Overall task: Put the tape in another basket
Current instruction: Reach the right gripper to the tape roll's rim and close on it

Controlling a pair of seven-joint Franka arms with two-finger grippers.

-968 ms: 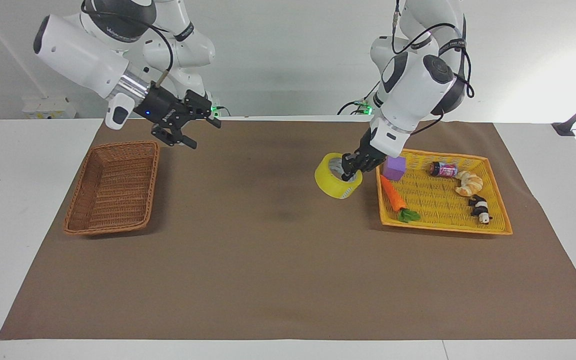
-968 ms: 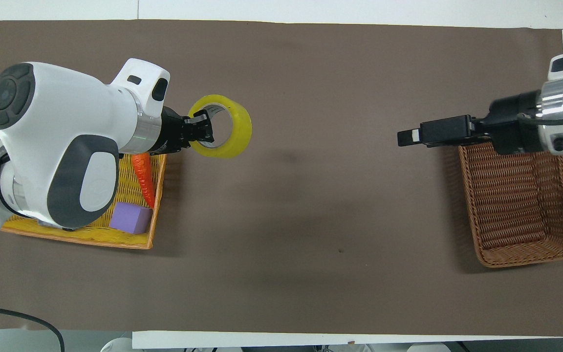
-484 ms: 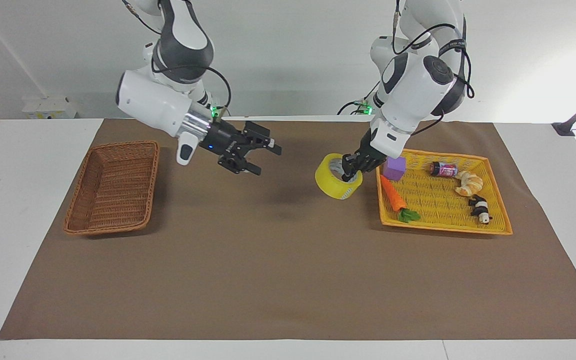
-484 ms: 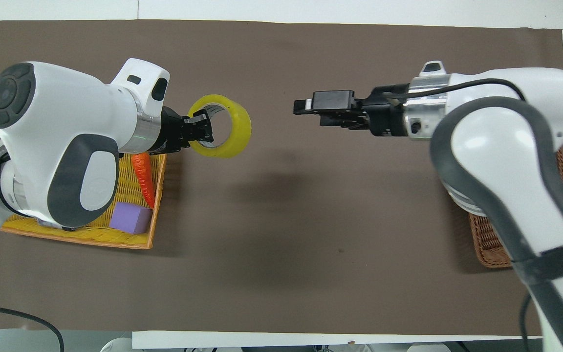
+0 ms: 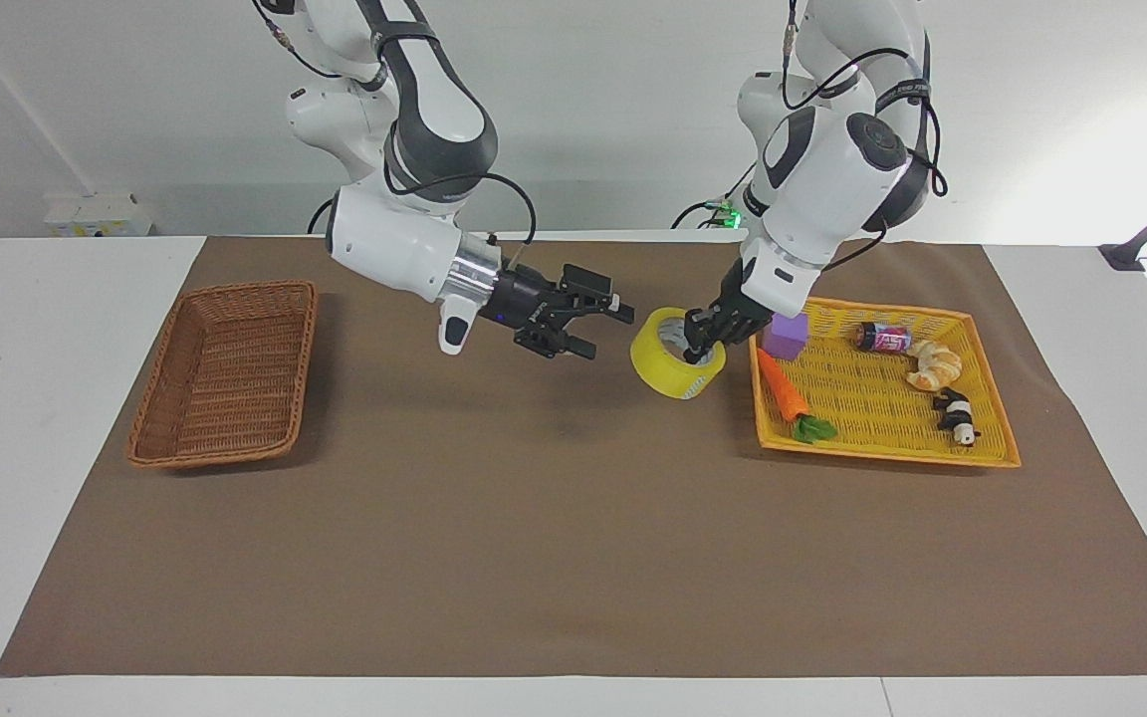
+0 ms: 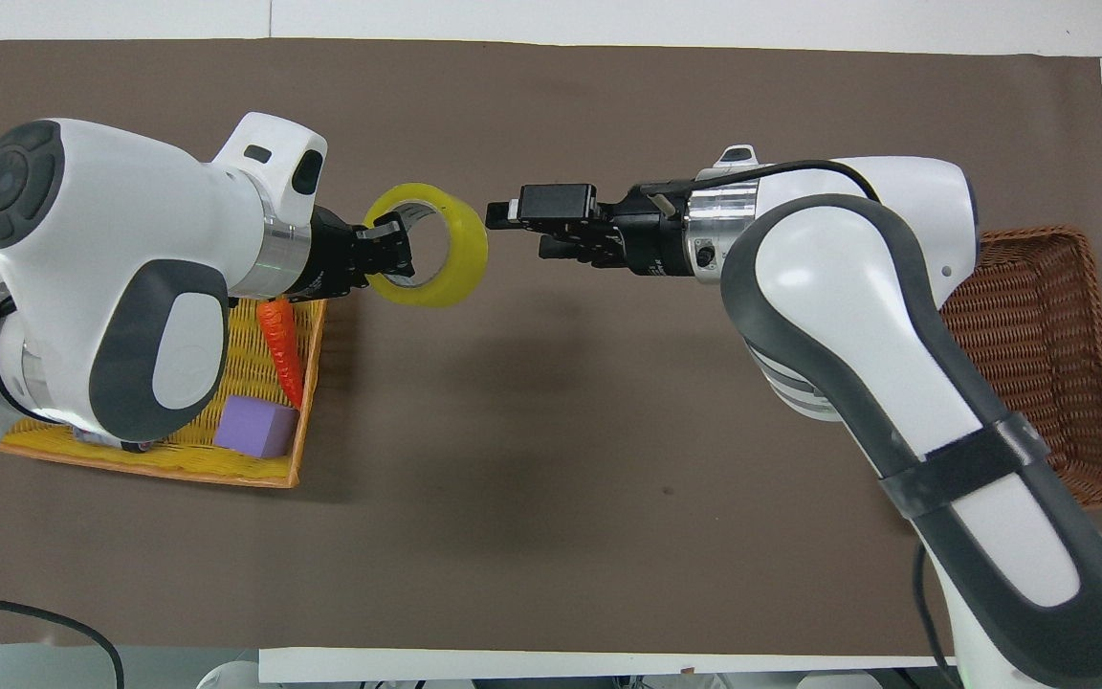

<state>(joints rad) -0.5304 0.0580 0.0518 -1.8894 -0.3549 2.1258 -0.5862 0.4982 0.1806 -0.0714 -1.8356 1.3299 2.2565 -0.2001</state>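
Tape: lifted clear of yellow tray, clamped by left gripper. Right gripper: spread wide, beside tape, handover pending. Wicker basket: not yet reached.

A robotics laboratory test bench. My two white arms are mounted at one edge of a plain white table set against a bare white wall. Under my fingers lies a brown mat marking out the workspace. Cables and small green indicator lights run at my arms' bases. On the mat sit staged props, toy food in a yellow tray and a wicker basket, as for a trial.
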